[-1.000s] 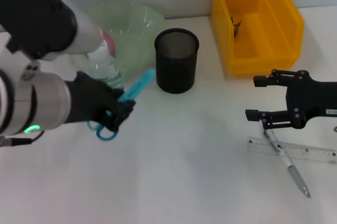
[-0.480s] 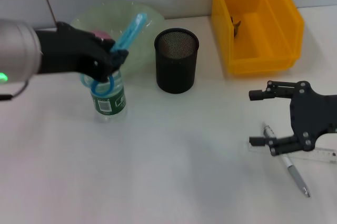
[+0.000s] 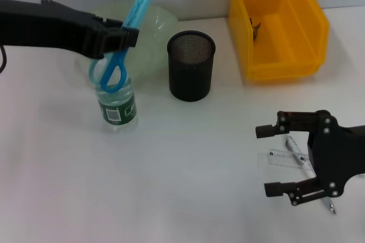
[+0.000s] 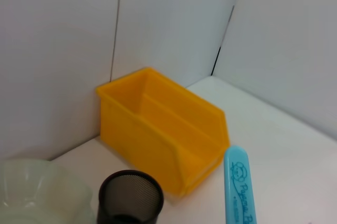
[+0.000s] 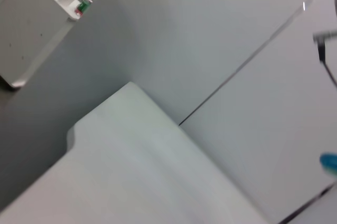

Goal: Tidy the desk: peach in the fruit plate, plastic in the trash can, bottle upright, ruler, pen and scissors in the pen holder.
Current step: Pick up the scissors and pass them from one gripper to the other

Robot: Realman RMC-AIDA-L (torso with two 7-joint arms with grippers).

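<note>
Pointing blade-up, scissors (image 3: 126, 32), nearly upright, clamped by left gripper (image 3: 128, 36)

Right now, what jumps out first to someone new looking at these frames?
The left hand holds blue scissors aloft, above the upright bottle and beside the black mesh pen holder. To the right of it sits the bright yellow bin. The open right hand hovers near the ruler and pen.

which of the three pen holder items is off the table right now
The blue scissors: the left pincer holds them up in the air, over the bottle. The pen and ruler lie on the table by the right pincer.
</note>
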